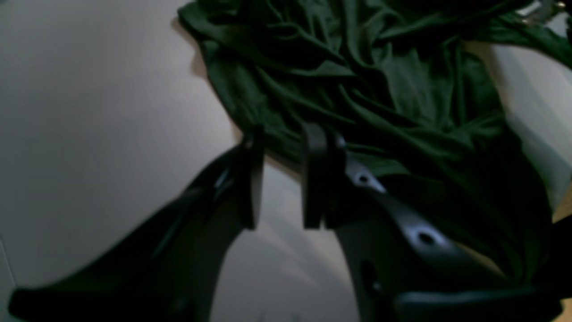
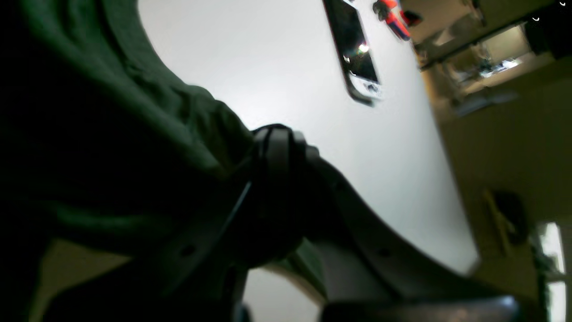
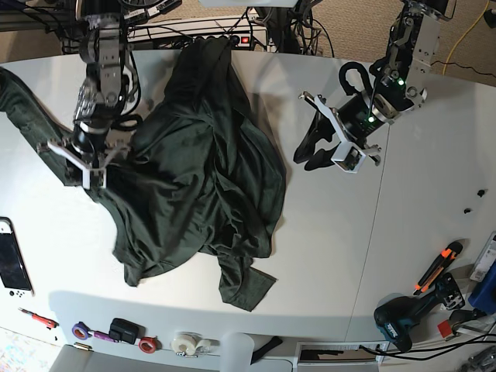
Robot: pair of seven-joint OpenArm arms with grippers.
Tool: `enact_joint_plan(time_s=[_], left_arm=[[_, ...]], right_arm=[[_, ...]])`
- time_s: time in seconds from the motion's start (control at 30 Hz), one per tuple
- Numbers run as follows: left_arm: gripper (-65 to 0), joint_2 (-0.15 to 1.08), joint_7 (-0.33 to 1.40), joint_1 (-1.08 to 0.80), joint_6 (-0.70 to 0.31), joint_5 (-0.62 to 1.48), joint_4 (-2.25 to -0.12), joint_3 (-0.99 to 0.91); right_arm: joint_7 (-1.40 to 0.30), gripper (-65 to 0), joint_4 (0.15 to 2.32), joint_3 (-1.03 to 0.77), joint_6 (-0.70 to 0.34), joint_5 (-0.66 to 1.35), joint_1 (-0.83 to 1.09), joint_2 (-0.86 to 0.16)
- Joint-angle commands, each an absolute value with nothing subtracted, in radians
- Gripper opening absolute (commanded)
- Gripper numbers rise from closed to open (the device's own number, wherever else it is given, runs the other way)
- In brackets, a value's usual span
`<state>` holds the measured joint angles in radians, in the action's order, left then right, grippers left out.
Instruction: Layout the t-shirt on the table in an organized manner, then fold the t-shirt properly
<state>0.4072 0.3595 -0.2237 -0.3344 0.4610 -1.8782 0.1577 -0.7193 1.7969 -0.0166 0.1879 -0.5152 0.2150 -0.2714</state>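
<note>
The dark green t-shirt (image 3: pixel 201 178) lies crumpled on the white table (image 3: pixel 325 248), one part stretched toward the far left edge. My right gripper (image 3: pixel 87 174) is shut on the shirt's left edge. The right wrist view shows its fingers (image 2: pixel 277 147) pressed together with green t-shirt cloth (image 2: pixel 111 112) bunched against them. My left gripper (image 3: pixel 308 159) hangs open just right of the shirt, apart from it. In the left wrist view the left gripper (image 1: pixel 283 179) holds nothing, and the wrinkled t-shirt (image 1: pixel 380 89) lies just beyond the fingertips.
A handheld console (image 3: pixel 12 263) lies at the table's left edge, the same console (image 2: pixel 357 53) showing in the right wrist view. Tape rolls (image 3: pixel 182 342) and small tools line the front edge. A drill (image 3: pixel 403 318) and an orange cutter (image 3: pixel 438 263) sit at the lower right.
</note>
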Motion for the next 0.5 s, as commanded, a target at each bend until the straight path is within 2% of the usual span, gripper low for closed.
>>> enact_joint_plan(time_s=[0.0,0.47], left_arm=[[-49.0,0.413,0.333,-0.215,-0.342,0.472,-1.894,0.154],[-49.0,0.413,0.337,-0.185,-0.342,0.472,-1.894,0.154]], right_arm=[[-0.722,-65.0,1.818,-0.022,0.207,-0.550,0.217,-0.288],[-0.938,-65.0,1.818,-0.022,0.219,-0.603,0.255,-0.297]])
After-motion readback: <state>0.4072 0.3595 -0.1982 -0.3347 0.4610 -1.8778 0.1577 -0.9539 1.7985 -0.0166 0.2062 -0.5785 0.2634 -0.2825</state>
